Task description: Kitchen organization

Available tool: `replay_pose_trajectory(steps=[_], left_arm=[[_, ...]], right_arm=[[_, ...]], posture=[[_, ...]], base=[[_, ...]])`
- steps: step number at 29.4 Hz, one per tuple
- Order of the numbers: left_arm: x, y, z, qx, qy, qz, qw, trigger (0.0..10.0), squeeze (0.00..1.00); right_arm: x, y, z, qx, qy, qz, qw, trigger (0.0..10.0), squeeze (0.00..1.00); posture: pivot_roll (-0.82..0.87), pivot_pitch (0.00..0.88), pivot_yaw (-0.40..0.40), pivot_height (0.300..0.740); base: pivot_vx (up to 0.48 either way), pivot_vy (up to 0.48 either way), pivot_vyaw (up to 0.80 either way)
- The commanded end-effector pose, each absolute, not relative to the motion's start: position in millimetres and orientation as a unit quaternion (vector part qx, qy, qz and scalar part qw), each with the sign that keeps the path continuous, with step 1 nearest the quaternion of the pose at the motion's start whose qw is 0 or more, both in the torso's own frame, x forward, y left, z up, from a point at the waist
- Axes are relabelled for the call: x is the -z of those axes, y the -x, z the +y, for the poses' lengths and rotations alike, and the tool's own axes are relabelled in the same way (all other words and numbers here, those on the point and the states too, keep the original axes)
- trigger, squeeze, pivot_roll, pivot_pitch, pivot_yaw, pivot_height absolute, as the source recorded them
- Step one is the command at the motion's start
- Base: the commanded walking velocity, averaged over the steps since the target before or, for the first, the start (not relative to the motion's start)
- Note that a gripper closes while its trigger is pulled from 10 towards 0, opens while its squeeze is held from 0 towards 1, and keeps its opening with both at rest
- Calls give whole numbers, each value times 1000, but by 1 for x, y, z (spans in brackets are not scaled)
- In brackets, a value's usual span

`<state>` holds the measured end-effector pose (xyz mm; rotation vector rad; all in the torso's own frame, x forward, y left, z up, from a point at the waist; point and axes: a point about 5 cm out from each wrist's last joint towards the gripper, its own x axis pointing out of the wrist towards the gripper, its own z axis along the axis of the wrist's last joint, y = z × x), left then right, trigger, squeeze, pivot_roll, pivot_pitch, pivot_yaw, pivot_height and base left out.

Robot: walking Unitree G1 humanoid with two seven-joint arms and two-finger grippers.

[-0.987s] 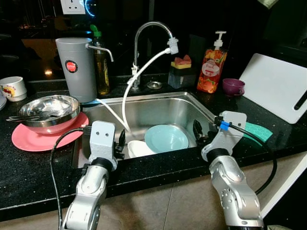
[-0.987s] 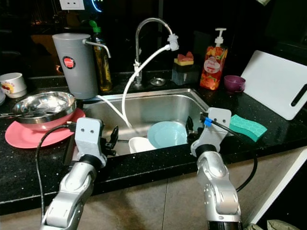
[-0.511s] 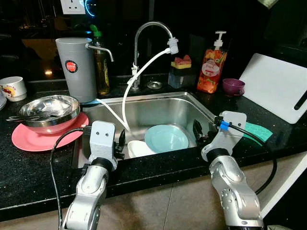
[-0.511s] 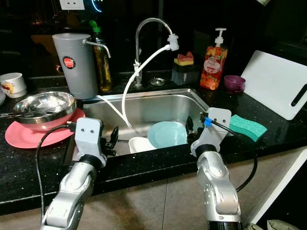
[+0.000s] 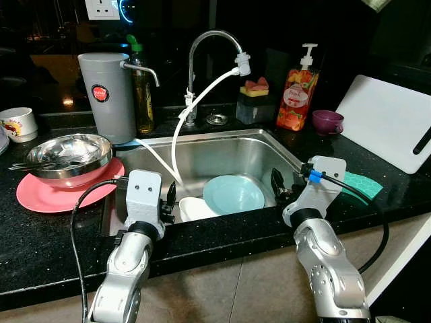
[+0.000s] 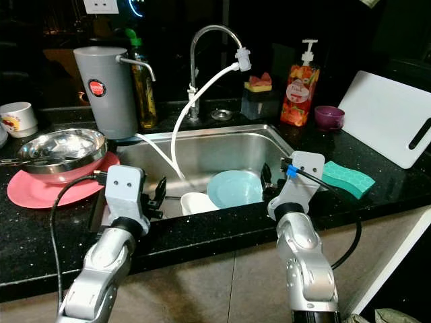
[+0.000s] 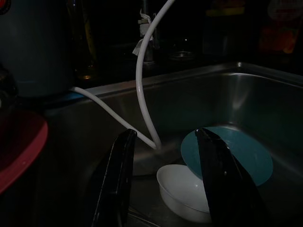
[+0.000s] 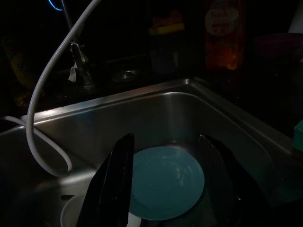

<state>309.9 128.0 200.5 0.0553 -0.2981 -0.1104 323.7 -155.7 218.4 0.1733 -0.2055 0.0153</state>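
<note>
Both hands hover spread at the sink's (image 5: 269, 145) near rim: the left hand (image 7: 163, 182) higher than a white bowl (image 7: 182, 191) and left of it, the right hand (image 8: 168, 189) facing a teal plate (image 8: 165, 182) (tilted against that bowl).

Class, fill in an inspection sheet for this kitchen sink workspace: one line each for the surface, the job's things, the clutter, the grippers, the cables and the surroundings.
Surface: black speckled counter around a steel sink.
Job's things: teal plate and white bowl in the sink; steel bowl on a pink plate, left of the sink.
Clutter: grey canister, oil bottle, soap dispenser, purple cup, green sponge, white cutting board, mug.
Grippers: left gripper open at the near rim, left of the white bowl; right gripper open at the near rim, right of the teal plate; both empty.
Cables: black cable at the left arm; another at the right; white hose from the faucet.
Surroundings: wall socket; dark backsplash.
</note>
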Motion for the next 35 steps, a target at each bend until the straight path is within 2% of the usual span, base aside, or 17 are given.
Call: replay_pose_trajectory(steps=[1, 35], left_arm=[[-198, -310, 127, 55, -31, -145, 987, 10000, 0], [-197, -309, 127, 55, -30, -143, 988, 10000, 0]], right_arm=[[-218, -325, -157, -5, -93, -101, 991, 10000, 0], [-218, -324, -157, -5, -93, -100, 991, 10000, 0]], posture=[[78, 55, -49, 740], [75, 59, -52, 740]], base=[[0, 0, 0], [0, 0, 0]])
